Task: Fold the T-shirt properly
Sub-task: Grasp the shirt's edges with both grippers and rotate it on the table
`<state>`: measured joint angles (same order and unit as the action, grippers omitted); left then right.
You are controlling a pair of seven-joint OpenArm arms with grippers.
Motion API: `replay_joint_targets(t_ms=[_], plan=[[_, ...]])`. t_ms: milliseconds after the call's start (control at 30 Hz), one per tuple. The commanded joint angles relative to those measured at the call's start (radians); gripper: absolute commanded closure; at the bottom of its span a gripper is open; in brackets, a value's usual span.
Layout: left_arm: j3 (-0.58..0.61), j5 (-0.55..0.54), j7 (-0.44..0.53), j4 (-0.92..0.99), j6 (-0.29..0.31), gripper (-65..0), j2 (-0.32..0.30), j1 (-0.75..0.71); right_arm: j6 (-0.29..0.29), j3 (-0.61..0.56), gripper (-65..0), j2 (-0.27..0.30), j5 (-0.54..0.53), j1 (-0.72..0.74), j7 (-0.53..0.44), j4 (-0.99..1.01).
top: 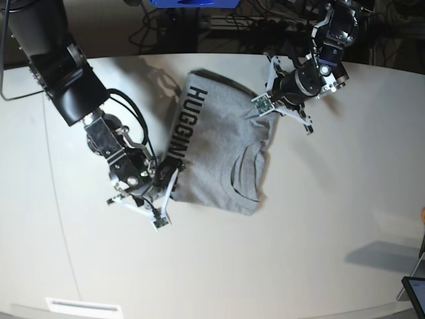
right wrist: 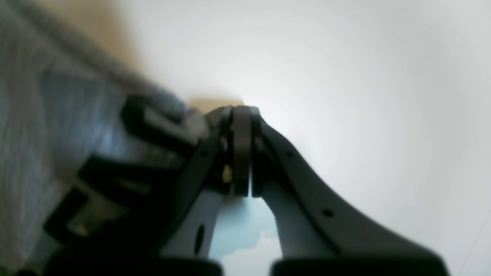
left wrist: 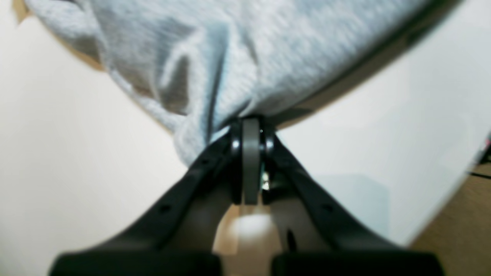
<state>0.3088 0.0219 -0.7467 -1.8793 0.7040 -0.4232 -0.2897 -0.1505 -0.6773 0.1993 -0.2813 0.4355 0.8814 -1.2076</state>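
The heather-grey T-shirt (top: 222,149) lies partly folded mid-table, its neckline facing the front edge. A strip turned over along its left side shows black capitals. In the base view my left gripper (top: 256,110) is at the shirt's far right corner. It is shut on a bunched pinch of grey fabric (left wrist: 230,69), seen close up in the left wrist view (left wrist: 251,124). My right gripper (top: 174,171) is at the near left corner, shut on the hem beside the lettering (right wrist: 126,153). Its tips (right wrist: 242,111) are pressed together.
The shirt rests on a white table (top: 319,219) with a curved front edge. Cables and a blue object (top: 192,3) sit beyond the table's far edge. A dark device (top: 416,292) pokes in at the front right corner.
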Motion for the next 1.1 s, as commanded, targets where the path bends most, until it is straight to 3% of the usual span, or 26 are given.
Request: replay_joint_targets(t_ms=[0, 233, 567, 933, 1067], plan=[[0.0, 0.016, -0.024, 0.008, -0.006, 0.0, -0.009, 0.014, 0.005, 0.003, 0.0, 0.012, -0.011, 0.004, 0.046, -0.021], [0.0, 0.02, -0.024, 0.039, -0.006, 0.0, -0.009, 0.099, 0.004, 0.006, 0.0, 0.056, -0.011, -0.028, 0.089, -0.107], [-0.003, 0.016, -0.024, 0.18, -0.006, 0.0, -0.01, 0.234, 0.004, 0.078, 0.0, 0.059, -0.011, -0.103, 0.147, -0.237], [0.007, 0.016, -0.023, 0.37, -0.006, 0.0, -0.007, 0.452, 0.002, 0.08, 0.0, 0.079, -0.011, -0.195, 0.22, -0.424], [0.008, 0.016, -0.02, 0.444, -0.006, 0.0, 0.024, 0.531, 0.001, 0.129, 0.0, 0.081, -0.009, -0.229, 0.246, -0.484]])
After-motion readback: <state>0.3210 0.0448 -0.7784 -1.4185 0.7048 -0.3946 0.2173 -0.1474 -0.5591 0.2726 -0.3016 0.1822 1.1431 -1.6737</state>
